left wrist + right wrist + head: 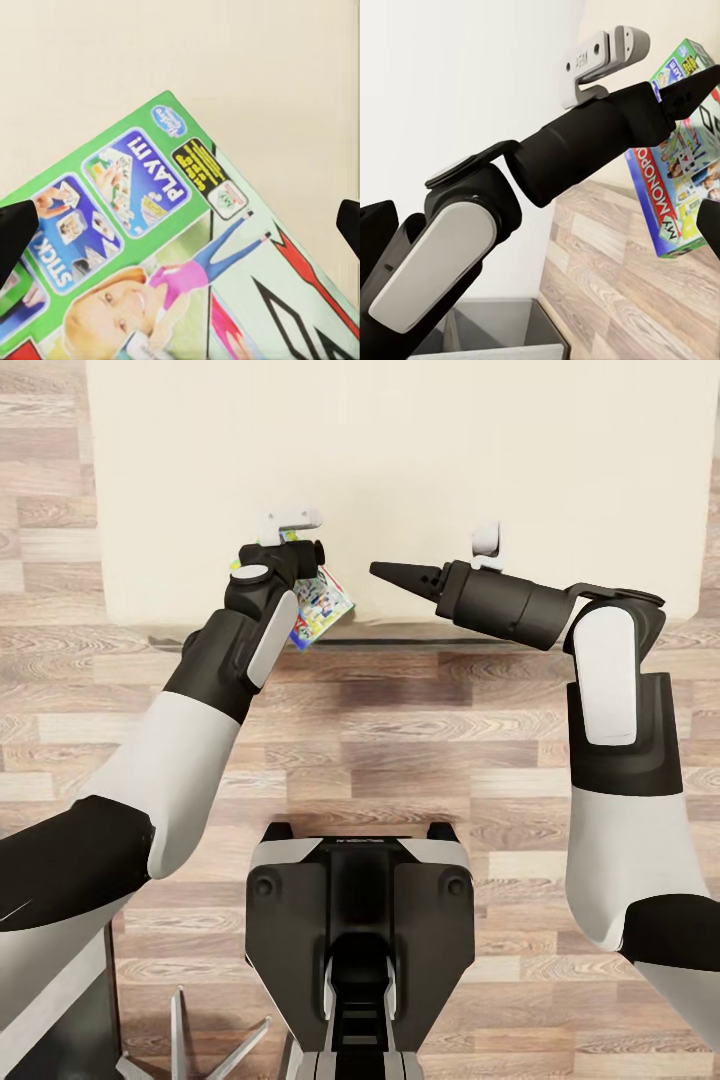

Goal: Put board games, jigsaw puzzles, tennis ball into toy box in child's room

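A green-bordered board game with a red logo lies at the near edge of the cream bed, one corner sticking out past the edge over the floor. My left gripper points down at it from just above, open. In the left wrist view the game's printed face lies between the two spread fingertips. The right wrist view shows the same box with "MY MONOPOLY" on its side and a left finger over it. My right gripper hovers to the right of the game, pointing at it, open and empty.
Wood-plank floor runs between the bed and my base. A grey open bin stands on the floor. The star-shaped foot of a chair and a dark grey piece of furniture are at the lower left.
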Robot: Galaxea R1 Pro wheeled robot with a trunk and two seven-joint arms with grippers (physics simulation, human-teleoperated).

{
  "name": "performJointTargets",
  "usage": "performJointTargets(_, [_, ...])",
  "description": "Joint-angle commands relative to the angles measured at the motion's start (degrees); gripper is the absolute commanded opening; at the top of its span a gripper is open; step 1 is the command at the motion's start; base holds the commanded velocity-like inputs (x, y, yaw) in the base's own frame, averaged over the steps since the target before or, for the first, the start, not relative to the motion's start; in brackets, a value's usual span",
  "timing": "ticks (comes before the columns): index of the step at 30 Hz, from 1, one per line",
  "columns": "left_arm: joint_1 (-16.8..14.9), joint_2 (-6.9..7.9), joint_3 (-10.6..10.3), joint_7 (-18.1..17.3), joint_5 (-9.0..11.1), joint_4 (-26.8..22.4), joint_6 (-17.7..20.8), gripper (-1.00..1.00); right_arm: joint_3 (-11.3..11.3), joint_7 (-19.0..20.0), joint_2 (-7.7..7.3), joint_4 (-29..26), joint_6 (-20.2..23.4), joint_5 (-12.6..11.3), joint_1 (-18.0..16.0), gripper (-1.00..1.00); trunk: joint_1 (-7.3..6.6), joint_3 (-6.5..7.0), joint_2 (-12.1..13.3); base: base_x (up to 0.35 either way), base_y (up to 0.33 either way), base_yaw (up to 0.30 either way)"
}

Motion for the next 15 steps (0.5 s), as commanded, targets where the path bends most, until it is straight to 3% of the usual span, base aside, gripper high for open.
performJointTargets(1, [0.0, 0.0, -0.1, 0.5, 0.5, -0.1, 0.2, 1.0, 0.0, 0.5, -0.03, 0.0, 0.1, 0.5, 0.0, 1.0, 0.04, -0.06, -0.1, -0.015, -0.013, 0.0])
performJointTargets(15, [0.0, 0.0, -0.1, 0.5, 0.5, -0.1, 0.2, 1.0, 0.1, 0.5, -0.03, 0.0, 0.0, 0.5, 0.0, 1.0, 0.04, -0.06, -0.1, -0.003, -0.003, 0.0])
